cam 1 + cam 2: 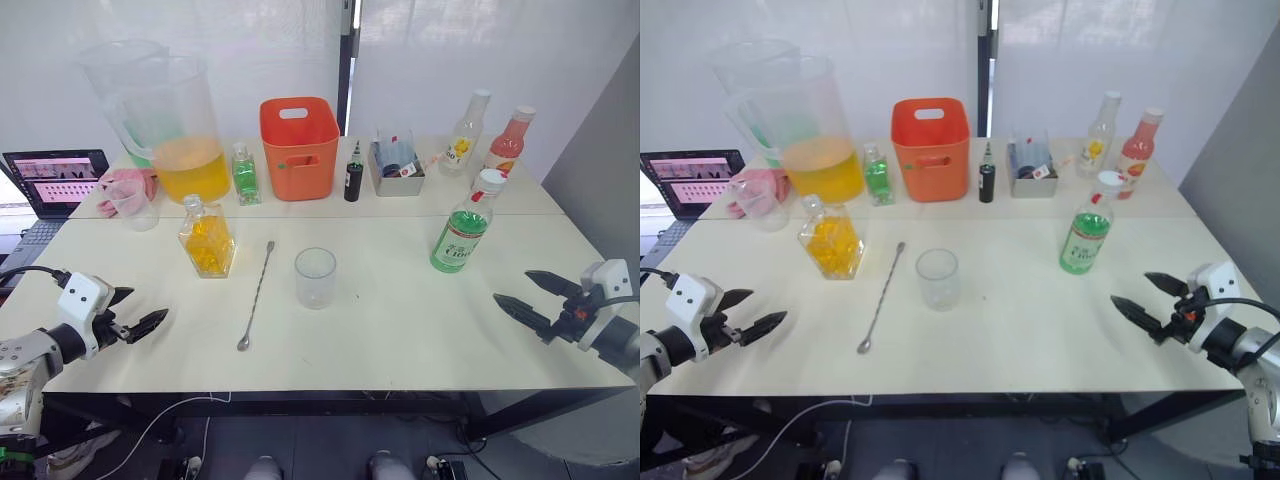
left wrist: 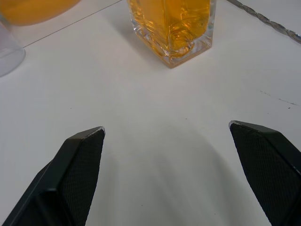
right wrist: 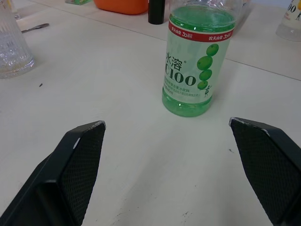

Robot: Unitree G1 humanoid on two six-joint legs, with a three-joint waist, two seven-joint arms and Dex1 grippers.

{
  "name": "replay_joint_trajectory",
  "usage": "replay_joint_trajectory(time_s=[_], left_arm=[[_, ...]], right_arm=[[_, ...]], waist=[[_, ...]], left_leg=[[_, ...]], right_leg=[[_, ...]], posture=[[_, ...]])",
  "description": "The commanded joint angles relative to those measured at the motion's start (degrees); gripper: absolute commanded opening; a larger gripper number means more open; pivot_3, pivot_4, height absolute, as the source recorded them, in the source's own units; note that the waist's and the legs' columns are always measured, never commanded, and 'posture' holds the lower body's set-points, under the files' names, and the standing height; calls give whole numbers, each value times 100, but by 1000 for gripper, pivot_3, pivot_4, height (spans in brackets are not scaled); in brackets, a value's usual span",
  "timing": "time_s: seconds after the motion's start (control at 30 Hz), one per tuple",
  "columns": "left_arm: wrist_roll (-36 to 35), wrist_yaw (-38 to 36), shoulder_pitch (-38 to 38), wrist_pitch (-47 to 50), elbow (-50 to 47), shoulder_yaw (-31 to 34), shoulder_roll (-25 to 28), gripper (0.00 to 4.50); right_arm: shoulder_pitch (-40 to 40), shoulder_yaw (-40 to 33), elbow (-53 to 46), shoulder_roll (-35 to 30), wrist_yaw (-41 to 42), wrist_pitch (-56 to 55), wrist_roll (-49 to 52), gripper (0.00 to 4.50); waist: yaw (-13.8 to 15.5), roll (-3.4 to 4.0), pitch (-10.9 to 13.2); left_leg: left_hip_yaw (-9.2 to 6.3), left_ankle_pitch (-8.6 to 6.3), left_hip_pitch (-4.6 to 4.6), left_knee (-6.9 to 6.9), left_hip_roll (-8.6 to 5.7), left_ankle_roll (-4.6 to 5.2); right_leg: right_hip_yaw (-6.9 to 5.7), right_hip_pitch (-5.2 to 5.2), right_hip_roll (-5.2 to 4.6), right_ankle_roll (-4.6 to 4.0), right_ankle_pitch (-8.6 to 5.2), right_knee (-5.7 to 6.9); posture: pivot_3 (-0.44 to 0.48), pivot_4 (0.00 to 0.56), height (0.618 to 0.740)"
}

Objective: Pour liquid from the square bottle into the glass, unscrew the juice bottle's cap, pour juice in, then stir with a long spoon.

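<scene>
The square bottle (image 1: 208, 240) of amber liquid stands left of centre, with the long spoon (image 1: 256, 295) lying beside it. The empty glass (image 1: 315, 277) stands mid-table. To the right is the juice bottle (image 1: 461, 232) of green liquid, its white cap (image 1: 490, 181) on. My left gripper (image 1: 133, 312) hovers open at the table's near left, pointing at the square bottle (image 2: 172, 28). My right gripper (image 1: 528, 297) is open at the near right, facing the juice bottle (image 3: 199, 61).
Along the back stand two big pitchers (image 1: 175, 125), one holding orange liquid, a small green bottle (image 1: 245, 175), an orange bin (image 1: 298, 147), a dark small bottle (image 1: 353, 177), a grey tray (image 1: 397, 168), a yellow-labelled bottle (image 1: 466, 132), a pink bottle (image 1: 510, 142). A measuring cup (image 1: 135, 203) and laptop (image 1: 55, 180) sit left.
</scene>
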Motion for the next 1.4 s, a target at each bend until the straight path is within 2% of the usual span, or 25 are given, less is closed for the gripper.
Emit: replay_joint_trajectory(time_s=[0.03,0.2,0.33,0.5,0.77,0.97,1.03,1.17,1.4], left_arm=[[-73,-98,-83,-163,-93,104,83,4500],[-415,-277,-115,45,-265,197,26,4500],[-779,-442,78,263,-475,373,-21,4500],[-1098,-456,480,347,-882,676,-171,4500],[-1179,551,1592,103,-2293,1284,-1231,4500],[-1275,1458,2010,38,-3233,1259,-2255,4500],[-1040,1838,1968,-14,-3458,1069,-2510,4500],[-479,2892,1369,219,-3564,525,-2897,4500],[60,3525,463,352,-3118,-158,-3041,4500]], right_arm=[[4,-208,-203,-3,-83,-119,92,4468],[18,-174,-288,3,-95,23,170,4468],[-103,-281,-576,-154,199,902,921,4468],[-342,-67,-1110,-456,609,1525,1450,4468],[-1065,458,-1378,-694,1374,1992,1895,4468],[-1416,711,-1294,-582,1538,2007,1870,4468],[-1454,784,-1285,-539,1550,2018,1840,4468],[-1500,921,-1300,-478,1562,1908,1747,4468],[-1531,953,-1477,-476,1577,1750,1676,4468]], waist=[[0,0,0],[0,0,0],[-12,0,0],[-33,4,2],[18,1,2],[78,-2,2],[109,-4,1],[199,-4,1],[162,-5,0]], left_leg=[[0,0,0,0,0,0],[0,0,-1,1,0,0],[0,0,0,1,0,0],[0,0,1,0,1,0],[0,0,-2,6,1,0],[0,0,-5,13,0,0],[-1,0,-4,14,0,0],[-1,0,-6,25,-2,0],[-1,0,-11,28,-4,-1]], right_leg=[[0,0,0,0,0,0],[0,0,0,0,0,0],[0,0,0,0,0,1],[2,0,0,-1,0,3],[1,1,0,0,0,-2],[0,4,0,3,2,-4],[0,4,0,3,2,-3],[0,5,0,7,8,-4],[0,4,0,-7,23,-9]], posture=[[0,150,740],[0,150,740],[0,150,740],[0,150,740],[0,150,740],[0,150,740],[0,150,740],[0,150,740],[0,150,740]])
